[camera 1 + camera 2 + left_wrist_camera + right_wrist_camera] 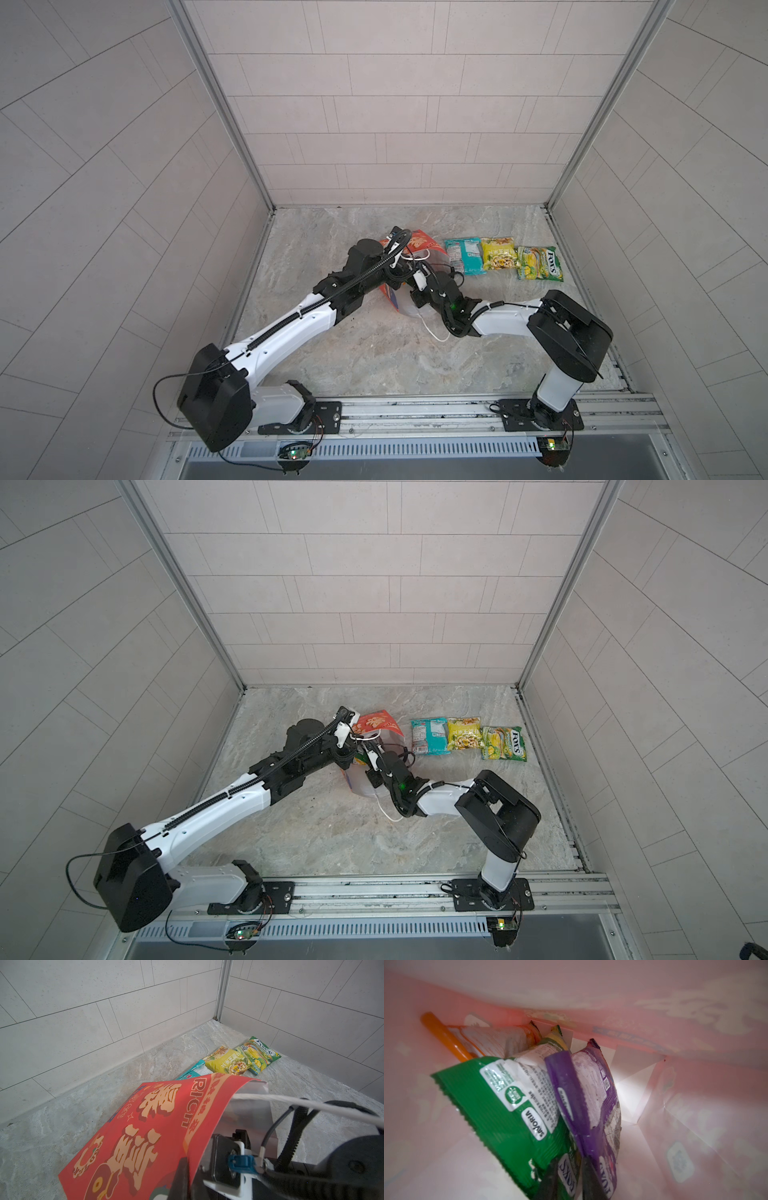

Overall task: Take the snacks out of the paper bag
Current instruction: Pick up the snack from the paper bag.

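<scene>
Right gripper [572, 1176] sits in the paper bag [145, 1136], purple snack [492, 1105] lengthwise dead ahead, jaws unclear. Left gripper [185, 1178] clamps its rim

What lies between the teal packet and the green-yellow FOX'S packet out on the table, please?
The yellow packet lies between the teal packet and the FOX'S packet, close against both, as both top views show.

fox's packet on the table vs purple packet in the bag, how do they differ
The FOX'S packet lies flat on the table, front up; the purple packet sits inside the paper bag, back showing. The FOX'S packet is green-yellow, the purple packet violet and white. Both are crinkly plastic.
</scene>
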### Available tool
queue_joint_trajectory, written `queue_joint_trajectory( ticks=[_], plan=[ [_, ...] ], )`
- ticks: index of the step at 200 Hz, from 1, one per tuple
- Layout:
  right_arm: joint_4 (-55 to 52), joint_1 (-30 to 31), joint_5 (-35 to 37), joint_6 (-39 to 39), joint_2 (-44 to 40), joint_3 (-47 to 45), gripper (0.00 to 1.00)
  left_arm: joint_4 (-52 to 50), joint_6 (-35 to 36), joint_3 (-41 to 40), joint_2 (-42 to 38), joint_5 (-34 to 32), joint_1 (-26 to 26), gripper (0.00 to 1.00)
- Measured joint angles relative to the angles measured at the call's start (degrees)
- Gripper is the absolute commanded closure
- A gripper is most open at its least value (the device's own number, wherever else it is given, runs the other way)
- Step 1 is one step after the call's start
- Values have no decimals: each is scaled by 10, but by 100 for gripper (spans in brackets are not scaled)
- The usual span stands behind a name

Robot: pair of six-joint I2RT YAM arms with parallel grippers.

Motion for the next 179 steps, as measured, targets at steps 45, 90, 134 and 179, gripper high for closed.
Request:
queue_joint_trajectory(
  ticks=[45,90,134,179],
  plan=[
    [30,-27,-17,16,0,-6,62,6,0,-3,-1,0,0,100],
    [48,-33,-40,17,16,-1,63,7,0,-3,-1,-2,0,100],
    [48,-33,-60,13,38,11,87,7,0,-6,-1,-4,2,100],
    [44,-33,-63,16,40,16,95,11,0,-6,-1,-10,2,100]
  ],
)
